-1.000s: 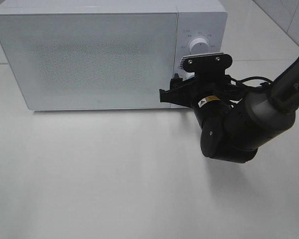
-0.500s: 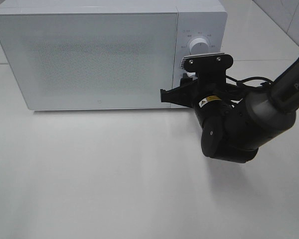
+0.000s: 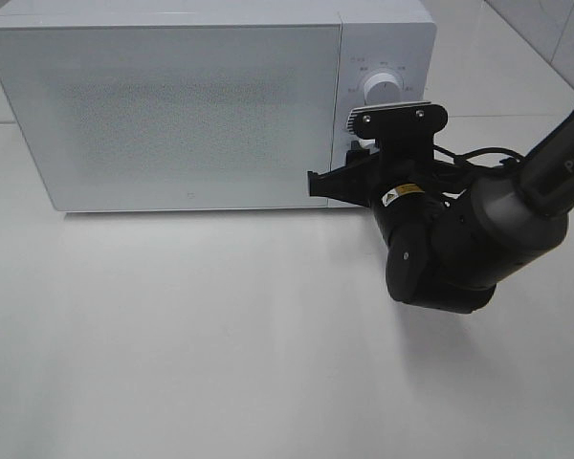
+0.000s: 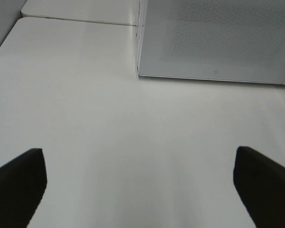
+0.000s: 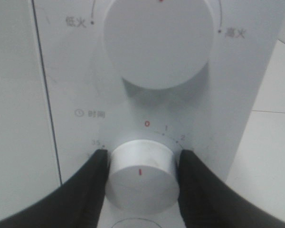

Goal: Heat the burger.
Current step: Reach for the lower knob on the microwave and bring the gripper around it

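Trainee: High view first. What am I looking at?

Operator: A white box-shaped microwave oven (image 3: 191, 105) fills the upper left of the frame, door shut, on a plain white table (image 3: 220, 344). The right gripper (image 3: 357, 153) reaches its control panel at centre right, just below the round white upper dial (image 3: 380, 86). The burger shows nowhere. I judge it sits behind that frosted door, but nothing confirms it.

Trainee: And the left wrist view?

Operator: Idle. The left gripper (image 4: 140, 185) hangs over bare table with its 2 black fingers spread wide, holding nothing, well apart from the oven. Leave it there.

Trainee: Right wrist?

Operator: 2 black fingers (image 5: 92, 185) are clamped on opposite sides of the small round white timer knob (image 5: 140, 178), touching it. A red line marks the knob face, and 0, 1, 2 and 35 are printed around it.

Trainee: So how do I do this step well?

Operator: Rotate the wrist about the knob's own axis, with no sideways push, so the pads don't slip on smooth plastic. Go from 0 toward 1 and 2. A short turn will probably do, since 1 burger likely needs little time. Watch the red line against the numerals, stop, then release straight back.
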